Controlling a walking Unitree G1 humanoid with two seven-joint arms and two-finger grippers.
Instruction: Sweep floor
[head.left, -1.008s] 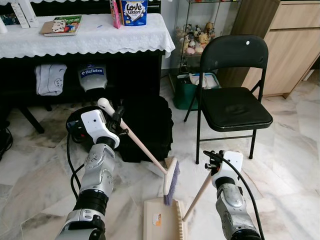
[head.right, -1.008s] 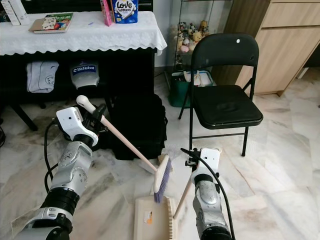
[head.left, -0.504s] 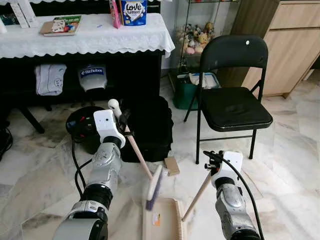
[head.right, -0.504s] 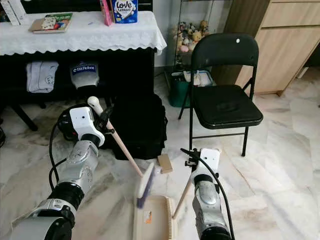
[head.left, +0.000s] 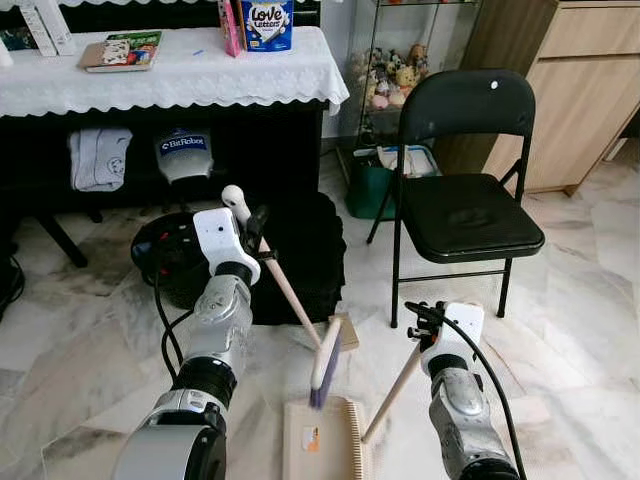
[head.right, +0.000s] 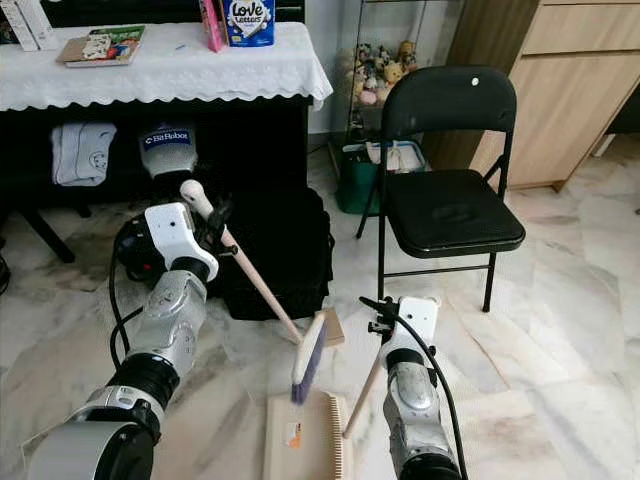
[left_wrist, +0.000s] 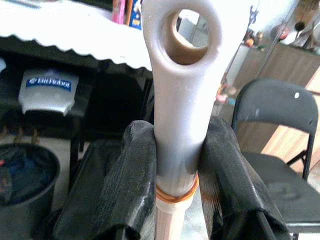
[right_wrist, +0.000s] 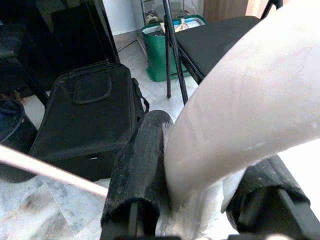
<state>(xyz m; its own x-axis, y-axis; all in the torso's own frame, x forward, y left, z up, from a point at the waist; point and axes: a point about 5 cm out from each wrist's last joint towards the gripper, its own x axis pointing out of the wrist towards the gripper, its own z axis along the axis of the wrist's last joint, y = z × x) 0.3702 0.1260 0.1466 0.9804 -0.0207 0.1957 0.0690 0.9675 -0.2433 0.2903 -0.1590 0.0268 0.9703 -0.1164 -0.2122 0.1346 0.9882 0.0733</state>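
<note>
Left gripper (left_wrist: 177, 165) clamped on broom (head.left: 290, 300) just below grey looped end cap, both black fingers (left_wrist: 127, 180) pressed against the shaft, thin orange band right under the cap. Broom handle pale pink, running diagonally down from the gripper toward the floor centre; head (head.left: 325, 360) cream-backed with purple bristles, tilted nearly on edge, bristle tips at the far lip of the dustpan (head.left: 320, 440). Dustpan beige, flat on the marble floor (head.left: 580, 330) between the two arms, comb teeth along its right edge, small orange-and-white sticker on the tray. Dustpan handle (head.left: 392, 390) a light wooden stick rising diagonally to the right gripper (right_wrist: 195, 200), which is closed around its white grip end, fingers (right_wrist: 137, 170) either side. Small tan block (head.left: 345, 332) lying on the floor just beyond the broom head, touching or nearly so, cannot tell which. Black bag (head.left: 300, 255) standing on the floor behind the broom, beside a black round bin (head.left: 165, 250). Black folding chair (head.left: 470, 200) to the right, well apart from the dustpan. Table with white lace cloth (head.left: 180, 70) at the back, books and a "Love Letters" box (head.left: 266, 22) on top, white helmet-like shell marked "BitRobot" (head.left: 185, 152) under it. Green container (head.left: 372, 185) and a glass shelf of soft toys (head.left: 390, 80) behind the chair, wooden cabinet (head.left: 580, 90) far right.
</note>
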